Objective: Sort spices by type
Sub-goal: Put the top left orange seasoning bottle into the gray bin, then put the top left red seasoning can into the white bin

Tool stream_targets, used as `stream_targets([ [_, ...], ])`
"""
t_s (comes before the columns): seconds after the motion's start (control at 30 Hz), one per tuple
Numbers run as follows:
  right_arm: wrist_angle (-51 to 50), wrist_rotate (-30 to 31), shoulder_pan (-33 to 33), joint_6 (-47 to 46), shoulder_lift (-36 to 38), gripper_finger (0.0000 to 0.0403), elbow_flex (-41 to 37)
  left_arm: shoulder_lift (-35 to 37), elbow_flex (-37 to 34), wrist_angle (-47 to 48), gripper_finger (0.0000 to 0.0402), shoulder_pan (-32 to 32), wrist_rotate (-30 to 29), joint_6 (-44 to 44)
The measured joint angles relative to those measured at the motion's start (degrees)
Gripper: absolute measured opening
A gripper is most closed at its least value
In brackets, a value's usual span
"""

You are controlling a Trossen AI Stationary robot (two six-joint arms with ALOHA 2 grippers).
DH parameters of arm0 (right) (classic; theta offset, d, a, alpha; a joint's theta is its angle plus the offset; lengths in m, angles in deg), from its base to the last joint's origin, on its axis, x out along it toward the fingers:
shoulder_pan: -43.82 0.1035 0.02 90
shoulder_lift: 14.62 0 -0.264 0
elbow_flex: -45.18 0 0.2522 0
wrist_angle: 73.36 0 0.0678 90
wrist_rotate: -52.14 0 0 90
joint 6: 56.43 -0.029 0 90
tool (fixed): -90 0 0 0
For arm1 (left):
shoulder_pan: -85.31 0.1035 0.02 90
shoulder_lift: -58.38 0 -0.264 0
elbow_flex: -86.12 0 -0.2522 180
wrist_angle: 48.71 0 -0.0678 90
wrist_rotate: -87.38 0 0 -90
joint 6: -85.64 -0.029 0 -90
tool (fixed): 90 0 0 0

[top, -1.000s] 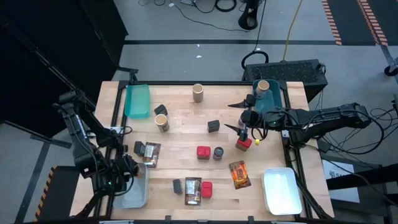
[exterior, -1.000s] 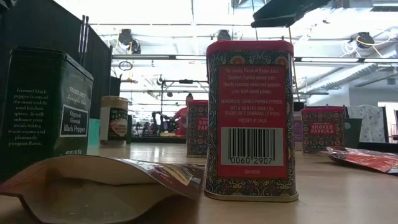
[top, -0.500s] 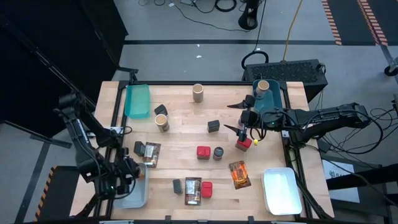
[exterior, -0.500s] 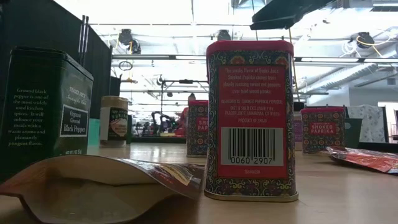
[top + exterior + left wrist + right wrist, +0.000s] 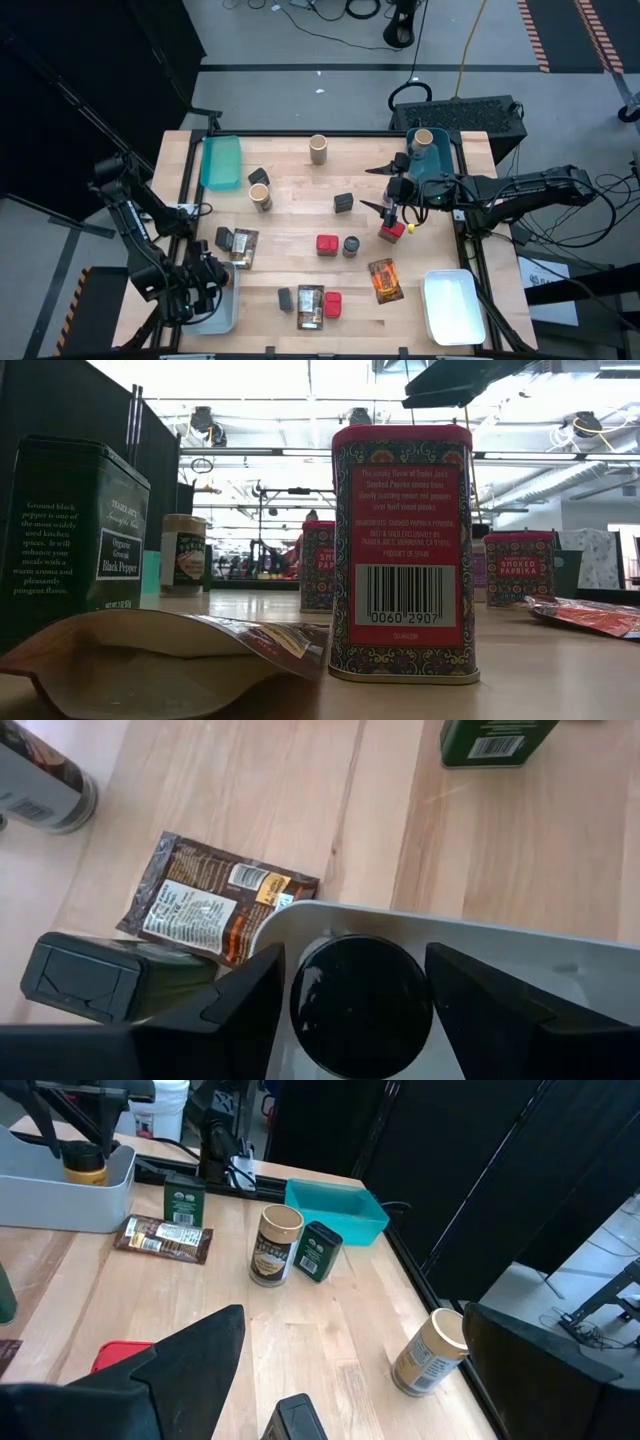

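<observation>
Spices stand scattered on the wooden table: tan cylinders (image 5: 318, 149) (image 5: 260, 197), red tins (image 5: 327, 244) (image 5: 332, 304) (image 5: 391, 232), dark tins (image 5: 343, 203) (image 5: 258, 177) and printed packets (image 5: 243, 248) (image 5: 385, 280). My left gripper (image 5: 205, 272) (image 5: 355, 960) is over the clear-white bin (image 5: 213, 308) at the near left, part open around a black-lidded amber jar (image 5: 360, 1005). My right gripper (image 5: 370, 188) (image 5: 360, 1350) hovers wide open at mid-right, touching nothing; one dark tin (image 5: 297, 1420) shows low between its fingers. The low view shows a red tin (image 5: 403, 550), a pepper tin (image 5: 70, 535) and a packet (image 5: 170, 650). My left gripper has loosened around the amber jar near the black lid (image 5: 300, 1010), one finger (image 5: 245, 995) on each side. The fingers come from above, pointing down. The jar (image 5: 85, 1165) is upright inside the white bin; whether its base rests on the floor stays hidden.
A teal bin (image 5: 221, 162) sits at the far left. Another teal bin (image 5: 447, 160) at the far right holds a tan cylinder (image 5: 423, 140). A second white bin (image 5: 452, 305) lies at the near right. Bare wood shows in the table's middle far part.
My left arm has sunk slightly and opened its grip a little over the white bin, with the jar between its fingers. The right arm has kept still.
</observation>
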Motion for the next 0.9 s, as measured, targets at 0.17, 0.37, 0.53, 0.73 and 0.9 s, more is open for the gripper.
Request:
stream_targets([
  [0.17, 2.1, 0.0, 0.0, 0.4, 0.0, 0.0361, 0.0, 0.2, 0.0, -0.4, 0.0243, 0.2, 0.5, 0.2],
  [0.37, 6.1, 0.0, 0.0, 1.1, 0.0, 0.0361, 0.0, 2.2, 0.0, -0.6, 0.0244, 1.1, 1.6, 1.5],
  [0.53, 8.3, 0.0, -0.6, 1.5, 0.0, 0.0361, 0.0, 4.5, 0.0, -0.8, 0.0244, 2.4, 1.7, 1.4],
  [0.73, 14.7, -2.3, -3.1, 2.8, 0.1, 0.0361, 0.3, 7.9, 0.0, -1.2, 0.0244, 4.1, 1.7, 1.4],
  [0.9, 13.5, -5.9, -5.6, 2.3, -0.1, 0.0361, 3.5, 11.3, 0.0, -1.2, 0.0244, 6.7, 0.6, 1.4],
])
